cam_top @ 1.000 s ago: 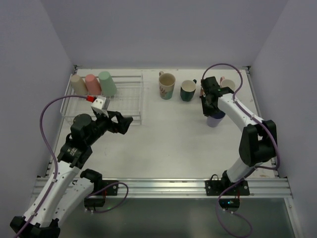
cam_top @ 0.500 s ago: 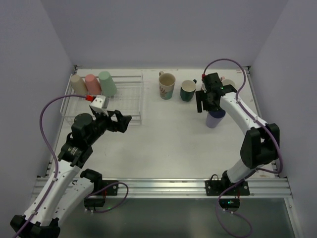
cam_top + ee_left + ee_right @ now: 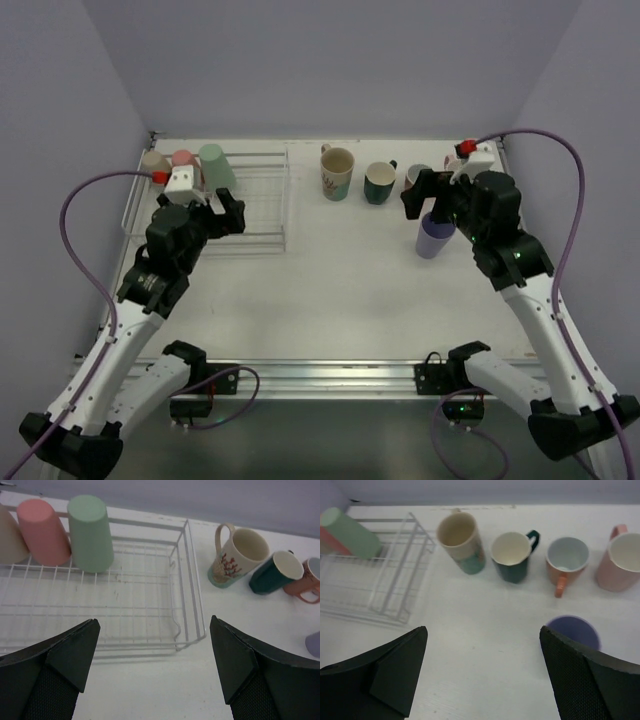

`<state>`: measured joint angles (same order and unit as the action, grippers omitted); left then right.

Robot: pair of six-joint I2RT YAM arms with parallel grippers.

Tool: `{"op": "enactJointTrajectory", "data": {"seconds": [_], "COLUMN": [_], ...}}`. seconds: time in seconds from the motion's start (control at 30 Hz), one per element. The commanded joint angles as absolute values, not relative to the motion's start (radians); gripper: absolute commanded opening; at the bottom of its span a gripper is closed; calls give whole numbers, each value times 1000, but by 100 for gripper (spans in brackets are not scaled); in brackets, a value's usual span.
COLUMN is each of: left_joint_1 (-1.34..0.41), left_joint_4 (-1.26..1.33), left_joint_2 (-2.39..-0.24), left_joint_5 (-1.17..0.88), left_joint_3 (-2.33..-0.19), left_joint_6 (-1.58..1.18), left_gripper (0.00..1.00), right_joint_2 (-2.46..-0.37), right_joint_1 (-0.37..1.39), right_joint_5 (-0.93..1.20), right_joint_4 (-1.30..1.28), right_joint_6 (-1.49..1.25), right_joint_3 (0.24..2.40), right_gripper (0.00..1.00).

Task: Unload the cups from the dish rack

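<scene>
Jaws left and right wide apart, empty; three cups in the dish rack, five cups on the table

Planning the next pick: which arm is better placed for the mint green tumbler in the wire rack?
Left. The left claw, open, hangs over the white wire dish rack, close to the mint green tumbler; the right claw is far across, by the lilac tumbler.

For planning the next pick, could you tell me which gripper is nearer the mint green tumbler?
Left. The left gripper hovers at the dish rack, near the mint green tumbler; the right gripper is by the lilac tumbler.
</scene>
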<state>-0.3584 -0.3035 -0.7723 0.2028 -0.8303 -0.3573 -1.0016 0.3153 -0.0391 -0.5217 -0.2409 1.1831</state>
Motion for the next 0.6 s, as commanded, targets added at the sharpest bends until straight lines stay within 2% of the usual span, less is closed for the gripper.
{"op": "enactJointTrajectory", "data": {"seconds": [0.0, 0.13, 0.23, 0.57], "left_joint_1": [-351, -312, -221, -92], "left_joint_4": [-256, -218, -183, -80], "left_joint_2": [-894, -1136, -1271, -1540], "left_joint_5": [386, 449, 353, 288], "left_joint_3": [-975, -1162, -1242, -1348], "left_joint_6": [-384, -354, -344, -244], "left_gripper": [100, 100, 100, 100], "right_joint_2": [-927, -856, -835, -821], "right_joint_1": [354, 406, 443, 465], "right_joint_5": [168, 288, 314, 374], "right_joint_4": [-315, -162, -88, -11], "right_joint_6": [-345, -419, -449, -463], "right_joint_3": [1069, 948, 887, 813], "right_gripper": [96, 97, 97, 97]}}
